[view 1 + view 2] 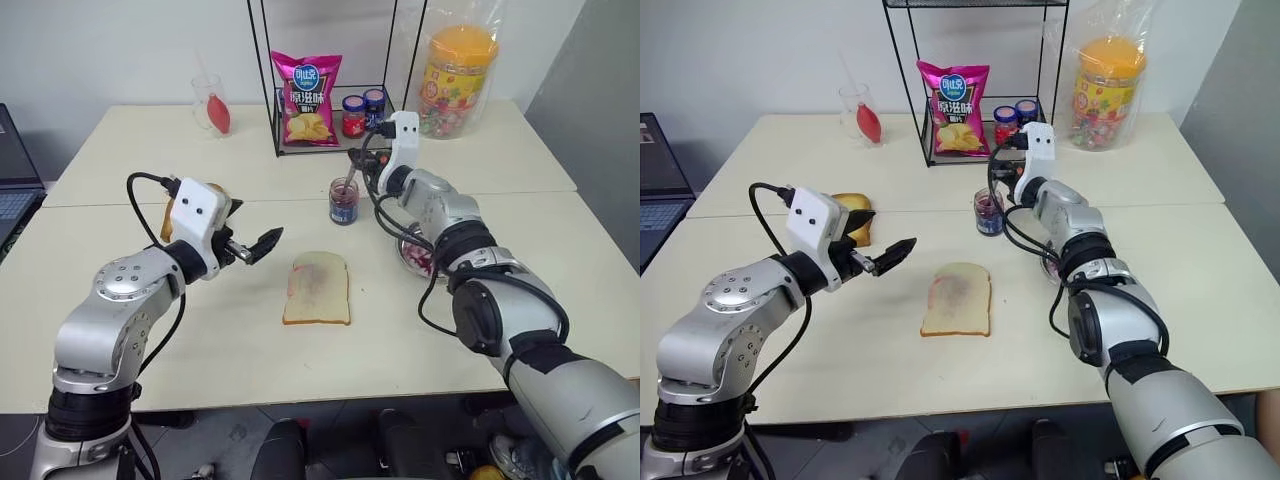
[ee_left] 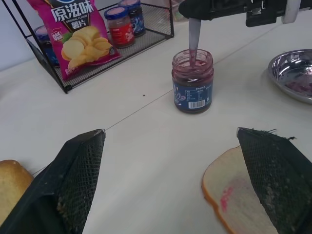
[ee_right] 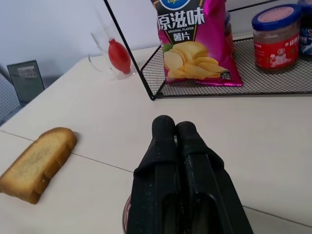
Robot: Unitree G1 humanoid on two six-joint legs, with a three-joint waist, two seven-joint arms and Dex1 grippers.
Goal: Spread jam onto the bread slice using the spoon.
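My right end effector (image 1: 352, 160) is pressed together on the handle of the spoon (image 2: 193, 41), which hangs straight down from it into the open jam jar (image 2: 192, 81) directly beneath. The bowl sits down in the jam (image 2: 191, 62), so I cannot tell how much is loaded. The likeliest trouble from here, as I judge it: the handle is slim and smooth and pinched only at its top, so it could twist or slide if the bowl drags against the glass rim on the way out, and that same drag could tip or shove the jar across the table (image 1: 150, 150). A heaped scoop could also drip on the table between jar and bread.

The bread slice (image 1: 318, 288) lies flat, nearer to me than the jar and a little to my left, already showing a pinkish smear. My left end effector (image 1: 256, 245) hovers beside it, fingers spread wide and holding nothing. Beyond the jar stands a wire rack (image 1: 325, 100) with a crisp bag (image 1: 306, 98).
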